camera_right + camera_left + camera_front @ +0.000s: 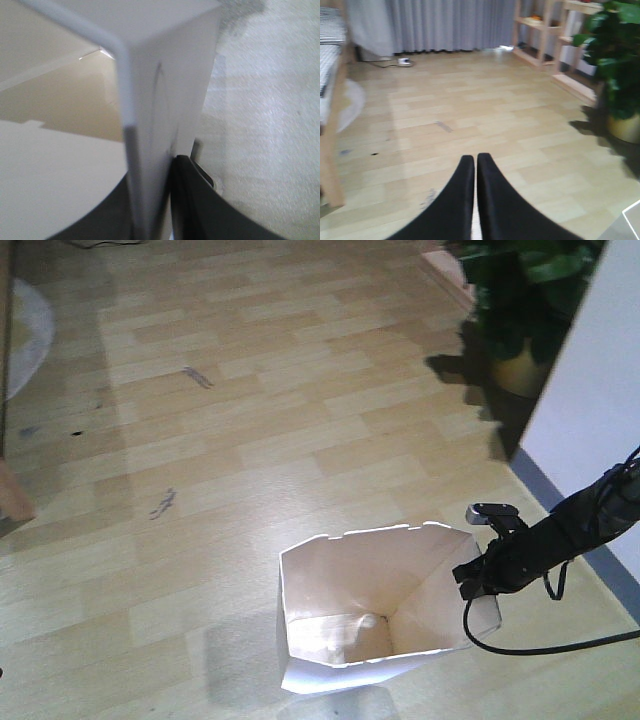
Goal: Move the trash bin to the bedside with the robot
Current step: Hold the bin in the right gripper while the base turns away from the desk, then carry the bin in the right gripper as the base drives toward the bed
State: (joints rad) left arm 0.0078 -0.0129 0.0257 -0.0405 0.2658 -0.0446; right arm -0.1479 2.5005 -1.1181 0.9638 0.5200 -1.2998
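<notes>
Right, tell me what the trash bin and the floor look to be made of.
The trash bin is probably thin plastic, white, smooth and slightly glossy: its wall is sheet-thin at the rim, and the rim line runs a little wavy. The floor is wood or wood-look laminate with a light satin finish: staggered planks with grain and a soft glare. Which of the two cannot be told.

Front view: daylight bright across floor [300,390]; dim band down left edge. Evenly exposed trash bin [340,580] walls, creases and shading visible. Plant [520,290] throws hard dark shadow leftward. Left wrist view: soft overall, left gripper fingers [462,200] blurred. Right wrist view: bin rim out of focus, floor grainy at right.
</notes>
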